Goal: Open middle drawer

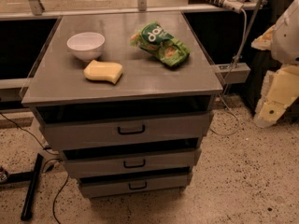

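A grey metal cabinet [122, 85] stands in front of me with three drawer fronts stacked one above another. The middle drawer [98, 166] has a flat front of medium height and a small black bar handle [134, 164]. A dark gap shows above its front. The taller top drawer [84, 134] is above it and the shorter bottom drawer [107, 188] is below it. My arm comes in at the right edge, and my gripper [267, 112] hangs to the right of the cabinet, higher than its top, well away from the handle and touching nothing.
On the cabinet top lie a white bowl [86, 45], a yellow sponge [103, 72] and a green chip bag [161, 44]. A black stand leg [32, 186] and cables lie on the speckled floor at the left. A cable [238, 50] hangs at the right.
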You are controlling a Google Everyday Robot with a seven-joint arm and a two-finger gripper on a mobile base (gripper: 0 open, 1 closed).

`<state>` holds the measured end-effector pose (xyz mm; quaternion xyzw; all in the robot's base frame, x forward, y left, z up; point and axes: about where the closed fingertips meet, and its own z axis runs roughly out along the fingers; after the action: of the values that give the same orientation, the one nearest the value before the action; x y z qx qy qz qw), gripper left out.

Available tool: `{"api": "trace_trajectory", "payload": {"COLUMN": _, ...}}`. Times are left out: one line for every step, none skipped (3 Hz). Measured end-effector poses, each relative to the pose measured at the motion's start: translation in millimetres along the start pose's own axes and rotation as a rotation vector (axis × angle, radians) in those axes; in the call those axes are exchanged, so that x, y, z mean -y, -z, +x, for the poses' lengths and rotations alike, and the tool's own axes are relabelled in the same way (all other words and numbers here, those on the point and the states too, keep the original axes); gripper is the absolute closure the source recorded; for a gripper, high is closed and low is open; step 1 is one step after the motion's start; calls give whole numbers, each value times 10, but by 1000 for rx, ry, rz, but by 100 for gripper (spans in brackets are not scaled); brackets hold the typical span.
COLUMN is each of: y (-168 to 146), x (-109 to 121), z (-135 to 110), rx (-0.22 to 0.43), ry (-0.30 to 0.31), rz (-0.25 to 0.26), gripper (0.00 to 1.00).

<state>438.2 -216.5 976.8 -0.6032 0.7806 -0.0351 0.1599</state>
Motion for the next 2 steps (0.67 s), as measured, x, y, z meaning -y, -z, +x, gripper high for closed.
{"api": "trace_trajectory", "payload": {"y": 0, "x": 0, "z": 0, "rx": 0, "ry": 0, "rz": 0, "gripper": 0}}
{"api": "trace_trajectory", "payload": {"y": -104, "x": -165, "z": -62, "rx": 31, "ry": 25, "rz": -7, "gripper": 0}}
